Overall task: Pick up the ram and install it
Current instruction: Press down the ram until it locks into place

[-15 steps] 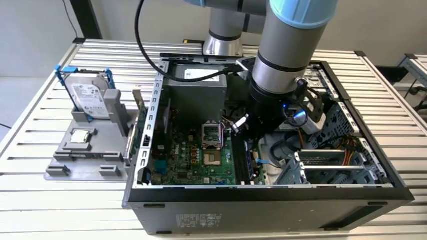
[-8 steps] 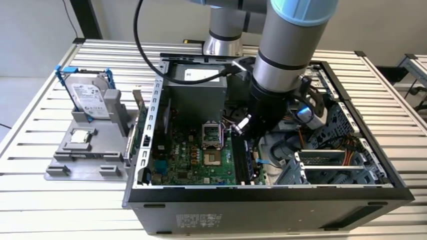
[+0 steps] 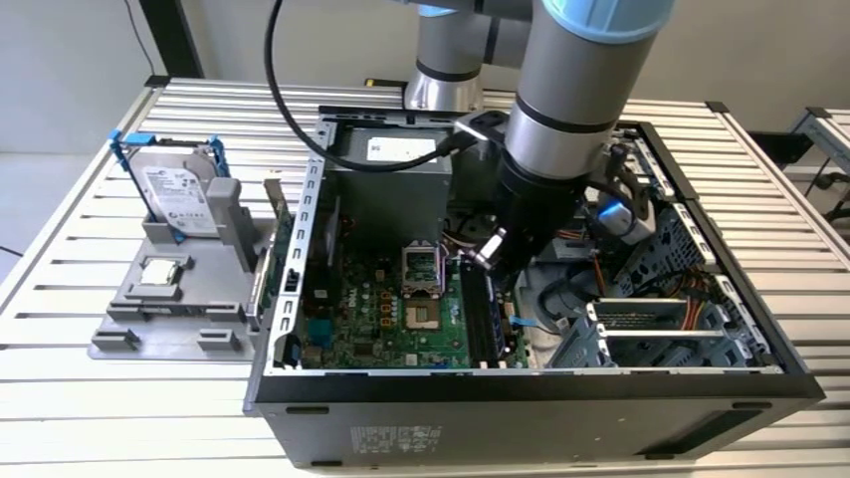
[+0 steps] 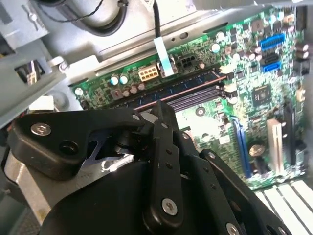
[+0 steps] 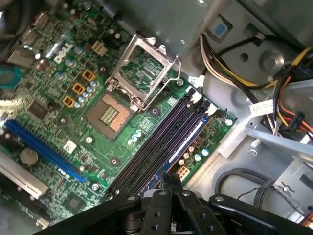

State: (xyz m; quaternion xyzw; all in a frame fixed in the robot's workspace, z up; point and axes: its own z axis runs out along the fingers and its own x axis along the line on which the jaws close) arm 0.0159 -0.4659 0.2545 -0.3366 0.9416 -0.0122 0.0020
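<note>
The ram (image 3: 483,317) is a long, thin, dark stick, flat like a ruler. In the exterior view it seems to stand on its edge in the row of long slots on the green board (image 3: 385,314), inside the open computer case (image 3: 531,383). In the first wrist view one slot (image 5: 188,139) shows a blue shine along its length. It is the slot nearest the edge of the board, and the ram seems to sit there. The slots next to it look dark and bare. I cannot tell how deep the ram sits.

The gripper (image 3: 487,251) hangs down into the case, just above one end of the slots. In both wrist views its two black fingers (image 5: 171,178) are pressed together, and nothing shows between them. I cannot tell if the tips touch the ram.

There is not much room here. On one side of the slots is the open metal socket frame (image 5: 144,66). On the other side the board ends, and a grey metal wall (image 5: 254,147) comes right after it. Bunches of yellow, orange and black wires (image 5: 230,73) lie close to that edge. In the exterior view the arm (image 3: 571,110) fills the middle of the case, with the case walls near it on both sides.

Outside the case, on the exterior view's left, a grey holder (image 3: 166,334) stands on the slatted table (image 3: 119,408). It holds the hard drive (image 3: 179,194) in its blue frame and a small square chip (image 3: 162,269).
</note>
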